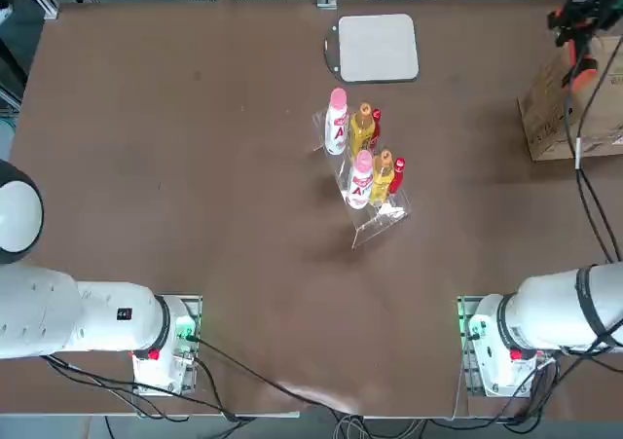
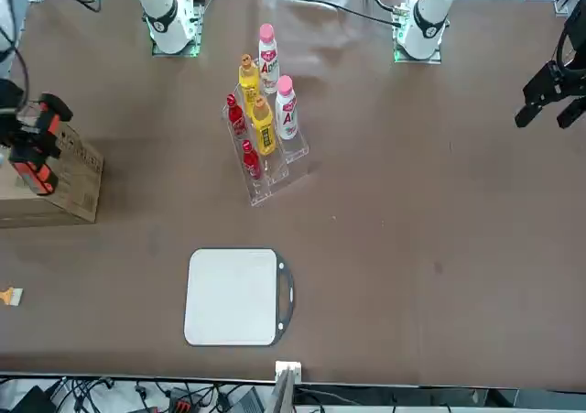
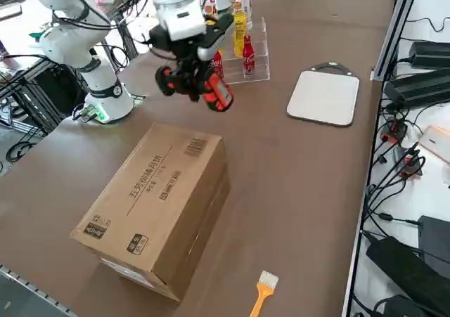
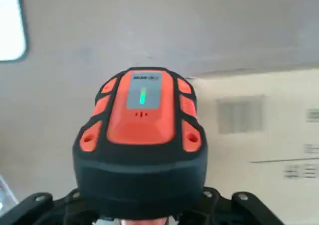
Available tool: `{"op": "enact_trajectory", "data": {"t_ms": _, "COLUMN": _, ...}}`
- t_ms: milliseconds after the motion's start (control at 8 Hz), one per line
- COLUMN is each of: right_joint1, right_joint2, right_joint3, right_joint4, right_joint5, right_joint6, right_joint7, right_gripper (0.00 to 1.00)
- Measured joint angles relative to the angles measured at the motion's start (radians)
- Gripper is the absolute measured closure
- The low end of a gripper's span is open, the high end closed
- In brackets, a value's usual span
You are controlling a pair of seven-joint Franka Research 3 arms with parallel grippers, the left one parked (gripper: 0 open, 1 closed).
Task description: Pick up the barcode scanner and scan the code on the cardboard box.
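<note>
My right gripper hangs in the air, shut on the barcode scanner, a black and orange-red device. It is over the near end of the cardboard box, clear of its top. The box is brown and lies flat at the table's right edge. In the wrist view the scanner's head fills the middle, with a green light lit on its orange top. Beyond it a printed barcode shows on the box top. The front view shows scanner and box at far left.
A clear rack of bottles stands mid-table. A flat grey pad lies at the far side. A small orange-handled brush lies on the table past the box. Cables run along the table edges.
</note>
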Motion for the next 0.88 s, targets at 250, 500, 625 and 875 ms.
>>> {"op": "enact_trajectory", "data": {"t_ms": 250, "right_joint1": -0.103, "right_joint2": 0.018, "right_joint3": -0.001, "right_joint4": 0.0, "right_joint5": -0.003, "right_joint6": -0.005, "right_joint7": -0.111, "right_gripper": 0.59}}
{"op": "enact_trajectory", "data": {"t_ms": 500, "right_joint1": -0.143, "right_joint2": 0.041, "right_joint3": -0.001, "right_joint4": 0.0, "right_joint5": -0.017, "right_joint6": -0.004, "right_joint7": -0.152, "right_gripper": 0.59}}
{"op": "enact_trajectory", "data": {"t_ms": 625, "right_joint1": -0.143, "right_joint2": 0.049, "right_joint3": 0.002, "right_joint4": 0.0, "right_joint5": -0.019, "right_joint6": -0.004, "right_joint7": -0.152, "right_gripper": 0.59}}
{"op": "enact_trajectory", "data": {"t_ms": 875, "right_joint1": -0.141, "right_joint2": 0.057, "right_joint3": 0.009, "right_joint4": 0.001, "right_joint5": -0.019, "right_joint6": -0.003, "right_joint7": -0.152, "right_gripper": 0.59}}
